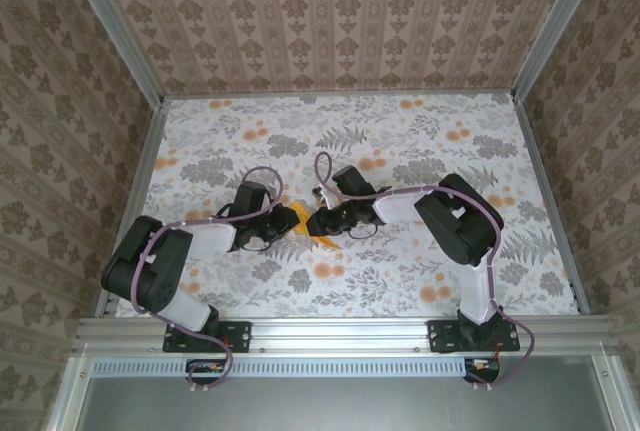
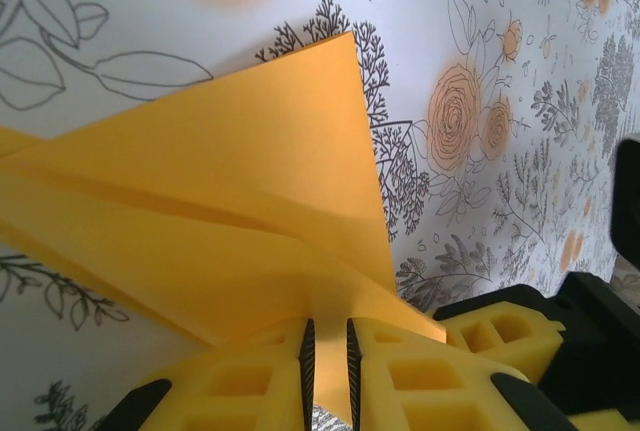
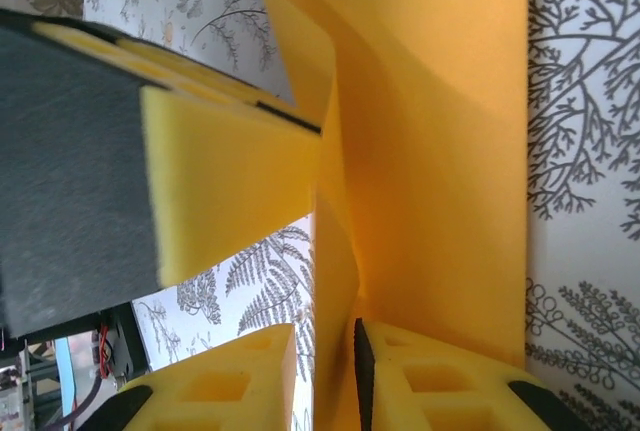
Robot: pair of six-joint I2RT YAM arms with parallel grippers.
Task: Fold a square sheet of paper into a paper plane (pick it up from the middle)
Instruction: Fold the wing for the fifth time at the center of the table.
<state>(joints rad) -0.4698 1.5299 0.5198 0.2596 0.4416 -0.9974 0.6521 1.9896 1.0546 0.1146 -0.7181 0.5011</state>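
Flower-print cloth over the bench [image 1: 420,281], patterned wallpaper on the walls around it. Spotted the sheet of paper [image 1: 303,219] caught between the two arms, already creased into a pointed flap with a fold running lengthwise.

Had the left gripper [image 1: 280,223] hard against the sheet's left side and the right gripper [image 1: 328,221] hard against its right side, nose to nose across it. No calling either arm the nearer one.

Looked clamped shut on the sheet from the left wrist camera: fingers [image 2: 400,371] nearly together, orange edge filling the slot, point aimed straight away from that gripper.

Less sure about the right one. Saw its fingers [image 3: 420,371] a touch apart, a folded edge of the sheet standing in the slot and a sliver of cloth showing beside it. Couldn't tell whether pinching or just straddling.

Guessed at the next fold hinging on exactly that: sheet stretched lengthwise out ahead of the right gripper, the left gripper's finger [image 3: 230,181] pressing in on the sheet from the side.

Couldn't make out the sheet's full outline from above, mostly buried under both grippers. Far corners cut off in both wrist views too.
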